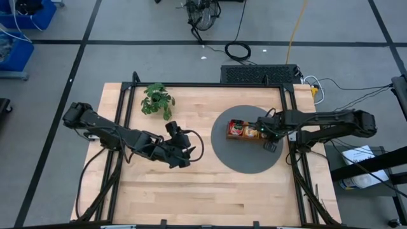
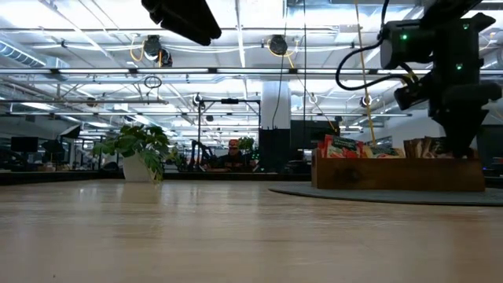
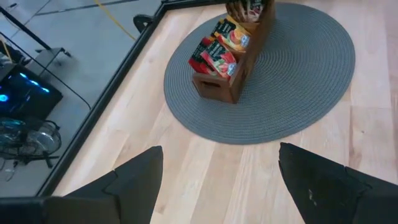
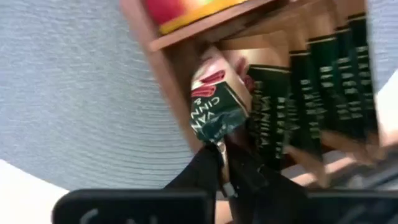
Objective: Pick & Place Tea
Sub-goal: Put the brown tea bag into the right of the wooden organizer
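Wooden table (image 1: 191,197) seen from above, w/ a round grey mat (image 1: 222,156) toward its right side. On the mat sits a long brown wooden tray (image 1: 234,137) of three compartments, packed w/ upright tea sachets (image 3: 219,56): red, orange-yellow, and white-green ones.

Right gripper (image 4: 222,163) is down at the tray's right-hand compartment, fingers pinched shut on one white-green sachet (image 4: 213,112), which is tilted and partly raised out of the row of matching sachets.

Step in hand, by my read: the place, w/ the sachet going into the tray and the fingers just starting to open. Next move likely calls for opening the fingers to let go of the sachet in the tray.

Left gripper (image 3: 221,168) hovers above bare wood at table centre, fingers wide apart, holding nothing.

Room: lots of bare wood left of and in front of the mat. Small leafy plant (image 1: 157,100) stands near the back edge, well apart from both arms.
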`<state>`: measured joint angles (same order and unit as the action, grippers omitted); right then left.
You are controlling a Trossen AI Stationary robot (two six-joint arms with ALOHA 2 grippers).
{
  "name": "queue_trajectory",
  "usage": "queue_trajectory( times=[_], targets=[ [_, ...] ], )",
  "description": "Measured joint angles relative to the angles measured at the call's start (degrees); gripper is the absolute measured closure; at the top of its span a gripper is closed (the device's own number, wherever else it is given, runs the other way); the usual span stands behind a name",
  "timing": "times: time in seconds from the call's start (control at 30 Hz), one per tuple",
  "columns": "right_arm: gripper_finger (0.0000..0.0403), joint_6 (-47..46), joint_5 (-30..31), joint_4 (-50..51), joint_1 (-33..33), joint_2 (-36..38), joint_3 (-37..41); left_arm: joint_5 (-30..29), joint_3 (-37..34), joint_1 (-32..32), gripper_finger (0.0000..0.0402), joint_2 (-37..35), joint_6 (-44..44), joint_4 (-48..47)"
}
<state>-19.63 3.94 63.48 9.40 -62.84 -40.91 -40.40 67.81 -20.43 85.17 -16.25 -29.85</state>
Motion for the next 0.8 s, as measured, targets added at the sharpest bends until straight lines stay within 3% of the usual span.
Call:
queue_trajectory(
  times=[0.47,0.7,0.8],
  targets=[
    [0.0257,-8.3,-0.1,3.9,-0.1,3.2,-2.1,0.0,0.0,0.0,0.0096,0.0,-0.5,-0.1],
    [0.0253,-10.3,6.8,7.7,-0.1,6.3,-7.4,0.0,0.0,0.0,0.0096,0.0,-0.6,-0.1],
    [0.0270,-7.9,2.5,3.2,-0.3,8.4,-7.5,0.0,0.0,0.0,0.0096,0.0,-0.8,-0.4]
  ],
)
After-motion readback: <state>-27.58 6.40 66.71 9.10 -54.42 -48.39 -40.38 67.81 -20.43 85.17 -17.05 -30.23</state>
